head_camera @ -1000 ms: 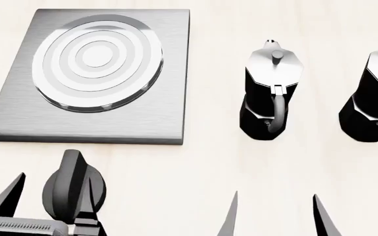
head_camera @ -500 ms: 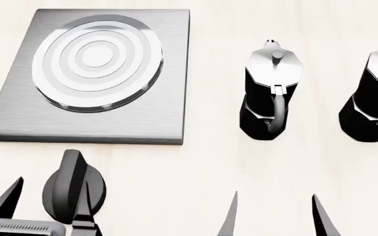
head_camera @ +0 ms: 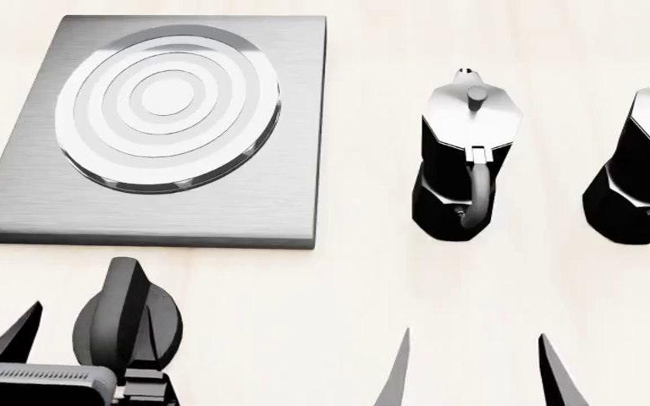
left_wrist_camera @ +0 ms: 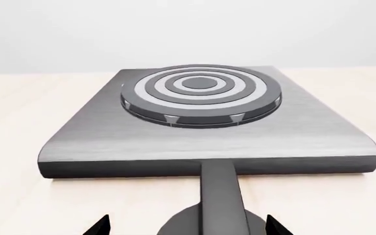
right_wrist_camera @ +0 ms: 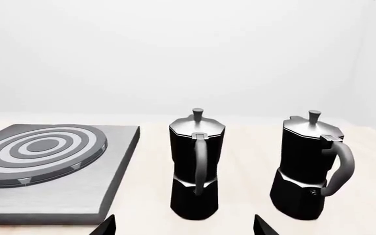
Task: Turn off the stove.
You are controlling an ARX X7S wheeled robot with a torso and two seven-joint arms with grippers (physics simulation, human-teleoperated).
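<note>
Turn not visibly done: left end effector straddled the knob, fingers spread either side, contact unclear. Knob sat on the table just in front of the stove; its ridge ran lengthwise toward the stove. Right end effector open, empty

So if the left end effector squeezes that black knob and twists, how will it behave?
The knob looks rigid, so it should likely turn rather than flex. Its raised ridge gives the left end effector flat sides to grip, so slipping seems unlikely. It will probably rotate in place, not roll.
</note>
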